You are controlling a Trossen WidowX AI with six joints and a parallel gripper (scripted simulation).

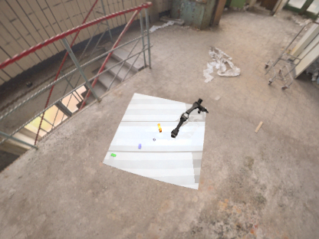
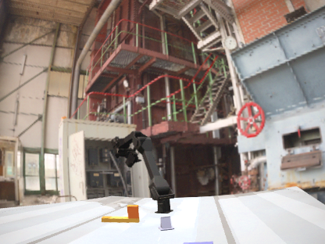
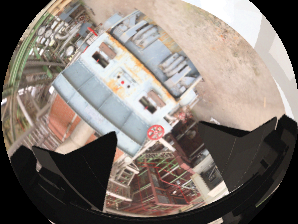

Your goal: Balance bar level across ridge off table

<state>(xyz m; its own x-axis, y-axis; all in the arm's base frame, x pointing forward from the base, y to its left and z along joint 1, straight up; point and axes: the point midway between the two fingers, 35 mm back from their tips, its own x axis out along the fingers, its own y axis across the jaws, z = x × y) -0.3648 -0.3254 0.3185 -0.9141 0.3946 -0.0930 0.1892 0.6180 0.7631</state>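
Note:
The yellow bar (image 1: 159, 126) (image 2: 115, 219) lies flat on the white table, with an orange block (image 1: 160, 130) (image 2: 133, 212) at its end nearer the ridge. The small grey-violet ridge (image 1: 154, 139) (image 2: 166, 223) stands apart from the bar, in front of the arm's base in the exterior view, with nothing across it. My gripper (image 1: 207, 111) (image 2: 136, 160) (image 3: 157, 131) is open and empty, raised high and well away from bar and ridge. Neither bar nor ridge shows in the wrist view.
A violet piece (image 1: 139, 146) (image 2: 198, 242) lies on the table beyond the ridge from the bar. A green piece (image 1: 113, 155) lies farther out near the table's corner. The arm's base (image 1: 174, 134) (image 2: 163, 206) stands close to bar and ridge.

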